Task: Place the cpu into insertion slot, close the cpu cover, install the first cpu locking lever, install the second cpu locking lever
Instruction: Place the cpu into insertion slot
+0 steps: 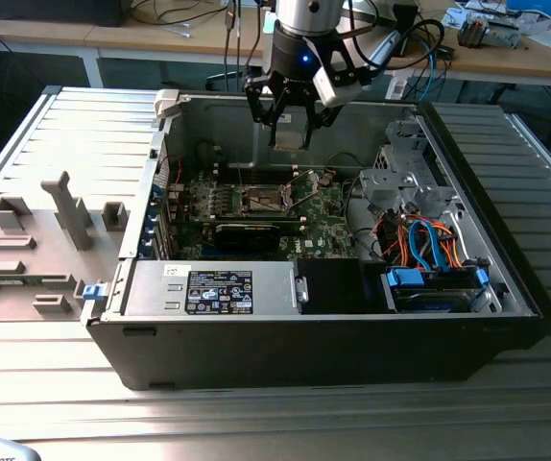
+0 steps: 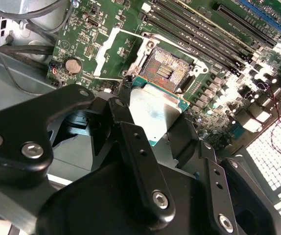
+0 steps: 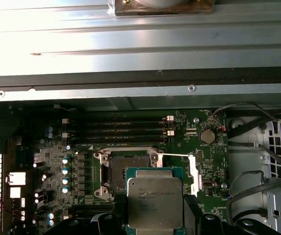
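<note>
My gripper (image 1: 291,117) hangs high over the open computer case and is shut on the cpu (image 1: 290,133), a flat square chip with a silver-grey top. Both wrist views show the cpu (image 2: 157,115) (image 3: 154,203) held between the black fingers (image 2: 135,147), well above the green motherboard (image 1: 319,206). The insertion slot (image 2: 167,71) (image 3: 129,164) (image 1: 264,200) lies bare below, its dark pin field showing. Beside it the silvery cpu cover (image 2: 107,53) (image 3: 193,169) stands swung open. A thin lever rod (image 3: 172,155) runs from the slot toward the cover.
Long black memory slots (image 3: 116,131) run beside the slot. A metal drive cage (image 1: 391,178) with orange and blue cables (image 1: 424,240) fills the case at the exterior view's right. A silver-grey power supply (image 1: 218,288) lies along the front. A grey fixture plate (image 1: 45,230) sits outside.
</note>
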`<state>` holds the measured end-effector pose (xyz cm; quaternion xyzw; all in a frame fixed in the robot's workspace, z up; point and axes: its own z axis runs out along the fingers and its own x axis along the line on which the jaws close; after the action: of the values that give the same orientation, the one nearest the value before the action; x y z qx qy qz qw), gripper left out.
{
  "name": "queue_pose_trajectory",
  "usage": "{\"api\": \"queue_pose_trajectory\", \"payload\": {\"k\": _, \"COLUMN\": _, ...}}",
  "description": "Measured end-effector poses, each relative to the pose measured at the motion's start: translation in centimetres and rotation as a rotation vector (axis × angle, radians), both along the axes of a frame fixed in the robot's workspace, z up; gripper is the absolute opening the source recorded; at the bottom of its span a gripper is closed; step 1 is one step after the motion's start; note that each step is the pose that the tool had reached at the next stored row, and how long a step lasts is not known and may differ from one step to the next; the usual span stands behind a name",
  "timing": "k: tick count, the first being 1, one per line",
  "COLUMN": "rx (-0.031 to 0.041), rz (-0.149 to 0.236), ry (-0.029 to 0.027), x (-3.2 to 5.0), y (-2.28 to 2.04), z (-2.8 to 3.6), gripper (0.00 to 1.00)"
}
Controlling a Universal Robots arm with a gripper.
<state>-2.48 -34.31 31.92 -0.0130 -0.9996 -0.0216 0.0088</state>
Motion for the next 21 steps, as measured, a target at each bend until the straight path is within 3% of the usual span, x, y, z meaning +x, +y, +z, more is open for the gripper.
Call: {"api": "queue_pose_trajectory", "payload": {"k": 21, "rx": -0.0001, "rz": 0.000, "ry": 0.0000, "x": 0.00, "y": 0.00, "z": -0.73, "gripper": 0.54}}
